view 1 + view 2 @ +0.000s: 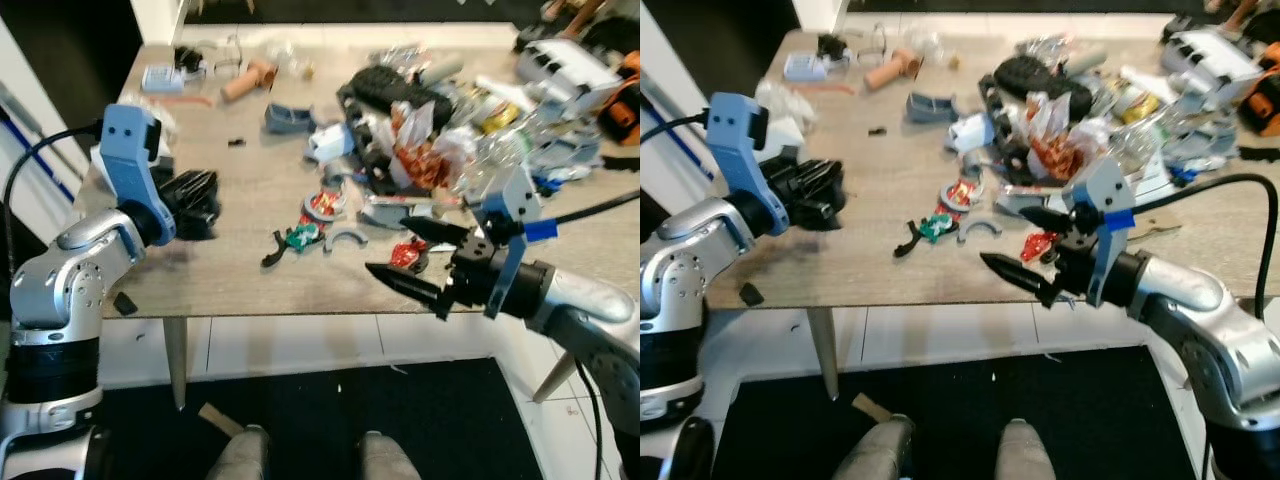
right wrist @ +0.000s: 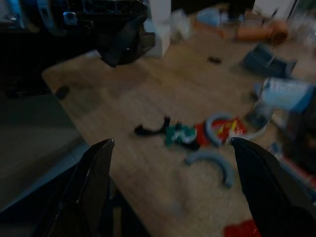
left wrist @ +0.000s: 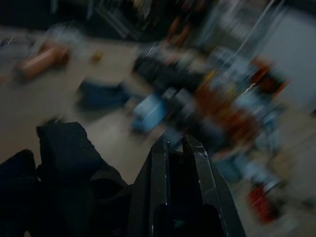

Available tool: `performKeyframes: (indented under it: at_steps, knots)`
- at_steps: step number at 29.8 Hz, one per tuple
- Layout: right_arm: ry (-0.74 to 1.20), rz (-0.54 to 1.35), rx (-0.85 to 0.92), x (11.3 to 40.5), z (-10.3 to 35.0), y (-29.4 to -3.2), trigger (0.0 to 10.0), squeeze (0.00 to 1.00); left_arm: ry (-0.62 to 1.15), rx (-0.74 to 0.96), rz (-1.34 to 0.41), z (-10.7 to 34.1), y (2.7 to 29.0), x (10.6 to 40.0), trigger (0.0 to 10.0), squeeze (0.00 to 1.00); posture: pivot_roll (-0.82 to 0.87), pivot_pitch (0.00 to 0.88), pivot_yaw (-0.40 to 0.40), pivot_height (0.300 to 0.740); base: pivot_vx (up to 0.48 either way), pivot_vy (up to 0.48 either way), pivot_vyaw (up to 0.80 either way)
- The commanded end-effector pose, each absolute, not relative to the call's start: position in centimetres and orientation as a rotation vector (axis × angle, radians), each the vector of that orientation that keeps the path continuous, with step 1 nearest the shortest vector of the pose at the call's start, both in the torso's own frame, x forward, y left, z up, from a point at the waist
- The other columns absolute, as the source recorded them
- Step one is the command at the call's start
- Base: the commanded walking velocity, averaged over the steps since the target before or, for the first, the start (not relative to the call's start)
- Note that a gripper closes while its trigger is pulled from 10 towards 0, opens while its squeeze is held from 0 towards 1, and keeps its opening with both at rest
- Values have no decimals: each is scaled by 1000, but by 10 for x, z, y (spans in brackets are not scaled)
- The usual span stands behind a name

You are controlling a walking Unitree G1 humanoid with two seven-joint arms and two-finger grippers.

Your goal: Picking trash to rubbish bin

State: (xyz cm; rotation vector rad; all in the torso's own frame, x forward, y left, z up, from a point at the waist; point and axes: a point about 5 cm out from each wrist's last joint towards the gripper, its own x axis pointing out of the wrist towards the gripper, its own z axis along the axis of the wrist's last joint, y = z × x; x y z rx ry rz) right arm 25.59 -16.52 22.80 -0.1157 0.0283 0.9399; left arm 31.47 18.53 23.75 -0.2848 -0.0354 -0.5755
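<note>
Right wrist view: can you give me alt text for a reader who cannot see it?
The right gripper hangs wide open above the near edge of a wooden table. Between its fingers lie a black curved piece, green and red wrappers and a grey curved piece. The left gripper holds something black beyond.

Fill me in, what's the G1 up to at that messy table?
It stands at the wooden table, clearing trash. The left gripper is shut on crumpled black trash at the table's left edge. The right gripper is open near the front edge, close to a red wrapper, holding nothing.
</note>
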Motion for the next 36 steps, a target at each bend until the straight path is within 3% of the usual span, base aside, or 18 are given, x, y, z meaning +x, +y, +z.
performKeyframes:
  at_steps: [1,2,3,7,12,22,27,31,36]
  knots:
    - [14,956,-113,261,228,-162,10000,0,-118,-378,-591,244,191,316,3490,0,-141,0,-31,740,0,0,0]
    - [14,956,-113,261,228,-162,10000,0,-118,-378,-591,244,191,316,3490,0,-141,0,-31,740,0,0,0]
    - [1,957,-104,263,230,-161,10000,0,-144,-405,-593,245,189,318,10000,0,-139,0,-37,740,0,0,0]
    - [-26,894,-85,280,229,-162,10000,0,-172,-380,-591,239,169,329,10000,0,-141,0,-41,740,0,0,0]
    - [-91,810,6,278,230,-159,10000,0,-189,-317,-619,223,132,327,10000,0,-149,0,-26,740,0,0,0]
    - [-90,674,99,299,198,-151,10000,0,-151,-224,-458,179,112,331,10000,0,-94,0,-46,740,0,0,0]
    - [-118,567,120,317,189,-145,10000,0,-118,-256,-373,169,124,334,10000,0,-58,0,-17,740,0,0,0]
    - [-121,558,-9,312,168,-133,10000,0,-117,-260,-347,165,130,332,10000,0,-54,0,6,740,0,0,0]
    - [-124,562,20,319,167,-129,10000,0,-115,-262,-351,165,133,332,10000,0,-48,0,22,740,-59,0,0]
